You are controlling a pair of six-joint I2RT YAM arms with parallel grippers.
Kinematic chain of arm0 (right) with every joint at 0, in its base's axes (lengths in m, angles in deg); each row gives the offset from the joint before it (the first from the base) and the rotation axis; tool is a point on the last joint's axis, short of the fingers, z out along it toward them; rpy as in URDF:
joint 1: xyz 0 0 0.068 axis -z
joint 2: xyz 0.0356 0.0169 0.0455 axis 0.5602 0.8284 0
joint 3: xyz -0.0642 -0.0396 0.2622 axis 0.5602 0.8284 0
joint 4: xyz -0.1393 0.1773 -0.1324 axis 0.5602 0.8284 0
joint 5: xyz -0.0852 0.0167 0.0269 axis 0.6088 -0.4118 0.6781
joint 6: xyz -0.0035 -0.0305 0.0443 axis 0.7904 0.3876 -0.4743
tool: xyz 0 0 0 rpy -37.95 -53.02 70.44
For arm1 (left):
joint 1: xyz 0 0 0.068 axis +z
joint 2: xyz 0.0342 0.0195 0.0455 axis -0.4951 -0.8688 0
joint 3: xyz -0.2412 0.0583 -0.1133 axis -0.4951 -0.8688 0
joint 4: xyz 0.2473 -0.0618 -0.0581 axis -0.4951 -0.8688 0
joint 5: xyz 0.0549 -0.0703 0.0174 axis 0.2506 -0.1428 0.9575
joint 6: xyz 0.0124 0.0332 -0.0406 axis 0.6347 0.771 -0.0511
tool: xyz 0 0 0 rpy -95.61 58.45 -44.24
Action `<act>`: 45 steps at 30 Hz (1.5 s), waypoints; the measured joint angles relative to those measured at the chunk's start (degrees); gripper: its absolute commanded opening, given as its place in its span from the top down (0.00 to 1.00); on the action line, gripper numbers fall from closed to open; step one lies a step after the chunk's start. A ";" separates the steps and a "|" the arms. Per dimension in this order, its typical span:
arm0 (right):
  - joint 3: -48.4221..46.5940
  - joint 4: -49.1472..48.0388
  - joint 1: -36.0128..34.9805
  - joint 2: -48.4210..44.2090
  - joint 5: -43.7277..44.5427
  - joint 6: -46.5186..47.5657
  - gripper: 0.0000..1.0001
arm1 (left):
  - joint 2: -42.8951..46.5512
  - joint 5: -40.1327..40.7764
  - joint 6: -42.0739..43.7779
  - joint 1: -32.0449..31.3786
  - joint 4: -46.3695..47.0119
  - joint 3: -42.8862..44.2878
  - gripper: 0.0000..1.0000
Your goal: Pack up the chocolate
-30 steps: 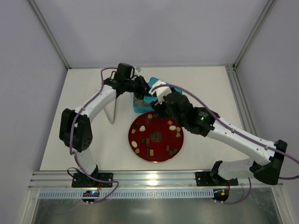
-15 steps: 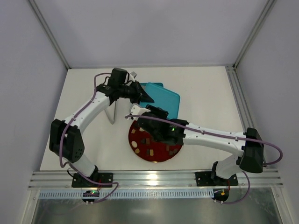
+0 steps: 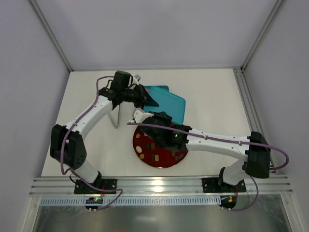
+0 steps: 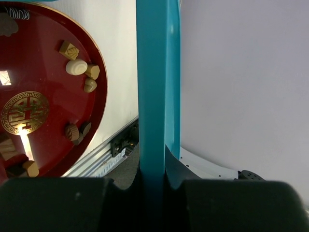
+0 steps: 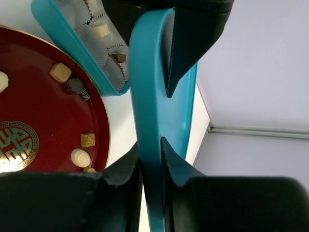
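Both arms have hold of the teal lid (image 3: 171,104), which is held tilted, its broad face up, above the table (image 3: 212,92), toward the middle of its far edge. The left gripper (image 4: 153,176) is clamped tight on the lid's rim. The right gripper (image 5: 150,157) has its jaws narrowed onto the same rim a little further along, and the pads look to be touching both faces. Most of the chocolate (image 4: 76,66) lies scattered round the rim of the red plate (image 3: 164,163), which sits by the middle of the table's near edge. A few pieces already sit in the paper cups of the box (image 5: 48,24), just beside the plate's far rim. The step seems to be passing or steadying the lid, with the packing far from done. To do it well, one grip should stay firm until the other is fully seated, since two arms pulling at different angles could twist the thin rim or make it slip. The lid should travel level and clear of the open box, so no cup gets knocked
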 measured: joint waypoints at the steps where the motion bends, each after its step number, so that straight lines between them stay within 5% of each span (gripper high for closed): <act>1: 0.04 -0.15 -0.02 0.15 0.15 0.46 0.87 | 0.04 -0.04 0.00 0.07 0.00 0.00 1.00; 3: 0.33 -0.48 -0.13 0.35 0.17 1.29 0.96 | 0.04 -0.07 -0.13 0.13 0.00 0.00 1.00; 6: 0.59 -1.16 -0.28 0.61 0.66 1.79 0.96 | 0.04 -0.04 0.09 0.17 -0.11 0.00 0.94; 12: 0.59 -1.73 -0.26 0.76 1.38 1.86 0.96 | 0.20 -0.81 1.07 0.24 -0.02 0.09 0.45; 19: 0.57 -1.73 -0.11 0.76 2.73 2.27 0.96 | 0.22 -0.94 2.75 0.92 -0.02 1.99 0.15; 34: -5.29 5.01 1.18 -0.07 -0.70 -1.64 0.96 | -2.08 4.72 6.10 9.62 -0.02 12.83 0.10; 39: -13.33 10.88 8.68 -0.46 -13.73 -8.13 0.96 | -3.96 9.05 7.32 13.77 -0.39 15.04 0.10; 45: -23.69 12.72 26.29 0.39 -37.66 -18.53 0.96 | -4.11 14.86 9.18 17.42 -2.08 15.50 0.12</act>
